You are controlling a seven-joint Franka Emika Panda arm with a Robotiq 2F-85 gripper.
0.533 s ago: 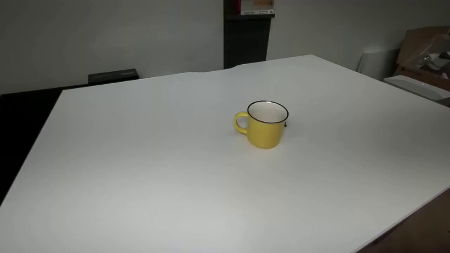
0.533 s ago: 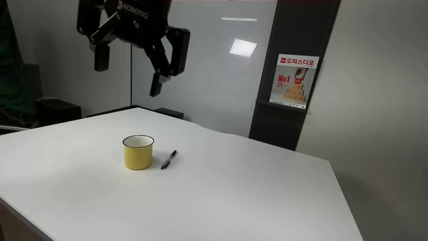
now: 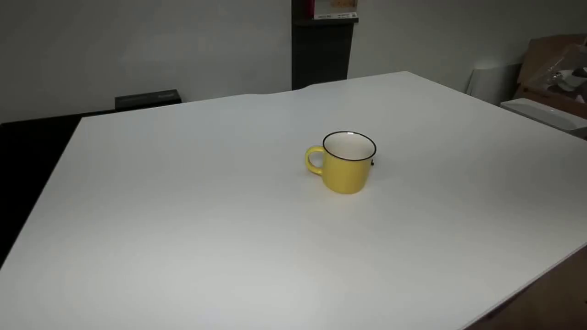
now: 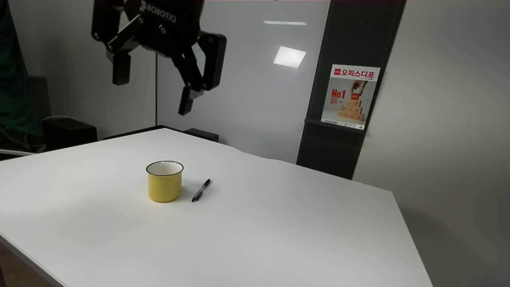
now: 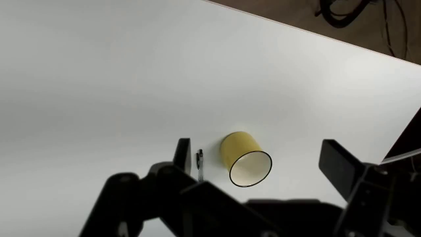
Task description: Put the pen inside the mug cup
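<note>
The yellow mug cup (image 3: 345, 176) with its dark rim and pale inside stands upright on the white table; its loop handle shows in this exterior view. It also stands in an exterior view (image 4: 164, 189) and in the wrist view (image 5: 239, 144). The pen (image 4: 201, 190) lies flat on the table beside the mug, apart from it. In an exterior view only a small dark tip of the pen (image 3: 372, 162) shows behind the mug. In the wrist view the pen (image 5: 200, 164) is partly hidden by the left finger. My gripper (image 4: 153, 87) is open and empty, high above the table; it frames the mug in the wrist view (image 5: 258, 159).
The white table (image 4: 279, 231) carries the mug and pen. A whiteboard wall (image 4: 247, 99) and a dark column with a poster (image 4: 350, 97) stand behind it. A cardboard box (image 3: 550, 68) is beyond the table's side. Cables (image 5: 342, 19) lie on the floor past the table edge.
</note>
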